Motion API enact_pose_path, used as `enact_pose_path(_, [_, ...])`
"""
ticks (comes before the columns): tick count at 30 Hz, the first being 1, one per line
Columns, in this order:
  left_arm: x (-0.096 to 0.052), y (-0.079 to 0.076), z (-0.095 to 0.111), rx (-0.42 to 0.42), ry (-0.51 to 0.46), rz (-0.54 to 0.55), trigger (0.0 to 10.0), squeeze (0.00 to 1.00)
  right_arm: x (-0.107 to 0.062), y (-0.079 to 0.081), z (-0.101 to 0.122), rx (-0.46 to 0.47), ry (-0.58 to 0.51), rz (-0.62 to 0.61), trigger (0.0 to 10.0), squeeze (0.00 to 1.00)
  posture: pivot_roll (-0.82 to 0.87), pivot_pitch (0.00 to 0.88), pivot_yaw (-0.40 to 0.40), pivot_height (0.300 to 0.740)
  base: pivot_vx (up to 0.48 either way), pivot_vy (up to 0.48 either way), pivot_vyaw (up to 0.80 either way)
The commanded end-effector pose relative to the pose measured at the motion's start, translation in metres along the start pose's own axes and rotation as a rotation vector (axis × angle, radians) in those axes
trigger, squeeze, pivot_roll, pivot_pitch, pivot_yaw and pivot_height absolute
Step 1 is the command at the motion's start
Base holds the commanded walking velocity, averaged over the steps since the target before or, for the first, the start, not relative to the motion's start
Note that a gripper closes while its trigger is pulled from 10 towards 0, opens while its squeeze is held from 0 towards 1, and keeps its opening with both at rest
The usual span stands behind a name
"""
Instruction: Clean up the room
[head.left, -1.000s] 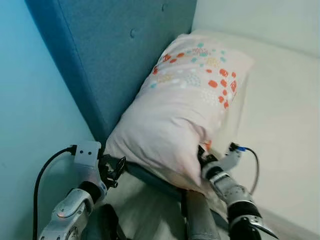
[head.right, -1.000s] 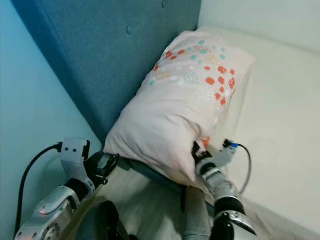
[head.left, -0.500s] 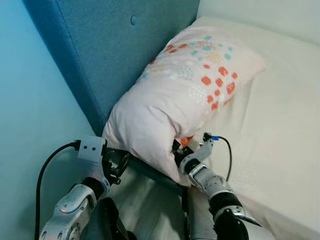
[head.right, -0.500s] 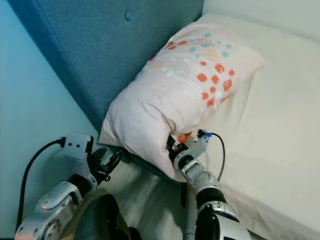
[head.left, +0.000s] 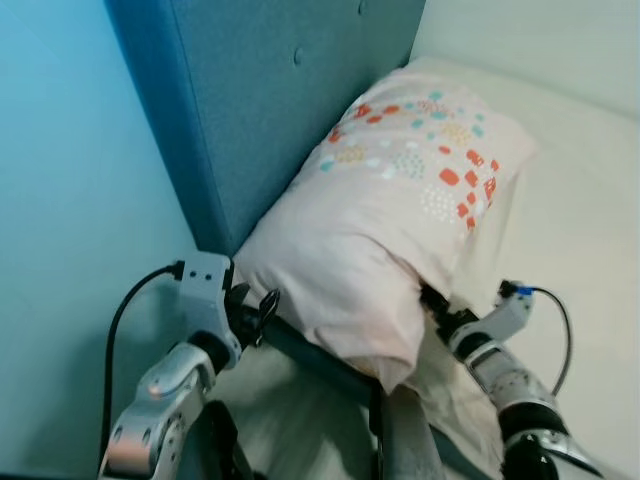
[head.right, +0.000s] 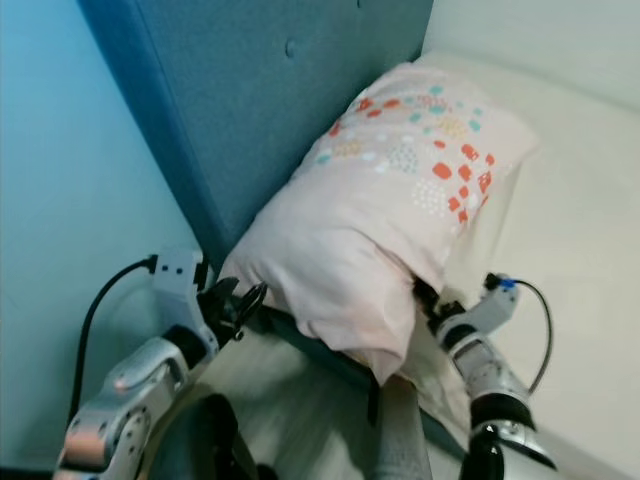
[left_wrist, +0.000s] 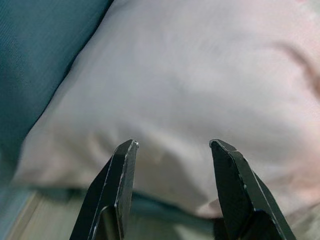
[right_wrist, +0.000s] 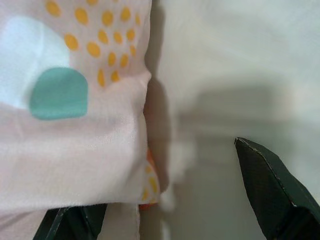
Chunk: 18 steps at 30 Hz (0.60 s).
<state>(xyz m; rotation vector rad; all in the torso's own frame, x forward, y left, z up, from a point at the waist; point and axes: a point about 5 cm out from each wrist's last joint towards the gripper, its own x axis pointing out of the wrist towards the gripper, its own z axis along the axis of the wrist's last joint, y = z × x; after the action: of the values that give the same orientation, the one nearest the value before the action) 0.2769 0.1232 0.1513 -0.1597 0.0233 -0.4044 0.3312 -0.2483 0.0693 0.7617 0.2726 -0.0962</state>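
Observation:
A pale pink pillow (head.left: 400, 210) with orange and teal spots lies on the bed, leaning against the blue headboard (head.left: 280, 100). My left gripper (head.left: 262, 305) sits at the pillow's near left corner. It is open, and in the left wrist view the pillow (left_wrist: 200, 90) lies just beyond the gap (left_wrist: 172, 145). My right gripper (head.left: 432, 305) is at the pillow's right side. In the right wrist view it is open (right_wrist: 155, 180), with one finger under the pillow's seam (right_wrist: 100, 165) and the other over the sheet.
The cream bed sheet (head.left: 580, 200) spreads out to the right of the pillow. A light blue wall (head.left: 60, 200) stands at the left, beside the headboard. A dark bed edge (head.left: 310, 355) runs below the pillow, with pale floor underneath.
The camera has swung, shifting the whole scene. My left gripper has come closer to the pillow's near corner. My right gripper has drawn back to the right at the pillow's right side, now less covered by the cloth.

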Motion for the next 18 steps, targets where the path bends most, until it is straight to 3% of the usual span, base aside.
enact_pose_path(1, [0.003, -0.004, -0.008, -0.026, 0.02, -0.037, 10.0, 0.0, -0.002, -0.004, 0.006, -0.047, -0.024, -0.028, 10.0, 0.0, 0.0, 0.12, -0.027, 0.49, 0.0, 0.0, 0.0])
enact_pose_path(6, [0.012, -0.012, -0.006, -0.013, 0.005, -0.122, 10.0, 0.0, 0.001, 0.007, 0.034, -0.084, -0.119, 0.005, 10.0, 0.0, -0.02, 0.069, -0.032, 0.49, 0.0, 0.0, 0.0])
enact_pose_path(11, [0.018, -0.014, -0.005, 0.008, -0.004, -0.157, 10.0, 0.0, 0.002, 0.011, 0.04, -0.153, -0.125, -0.012, 10.0, 0.0, -0.02, 0.04, -0.032, 0.504, 0.0, 0.0, 0.0])
enact_pose_path(18, [0.026, -0.004, 0.0, 0.034, -0.025, -0.134, 10.0, 0.0, 0.003, 0.021, 0.048, -0.082, -0.151, 0.047, 10.0, 0.0, -0.03, 0.02, -0.022, 0.528, 0.0, 0.0, 0.0])
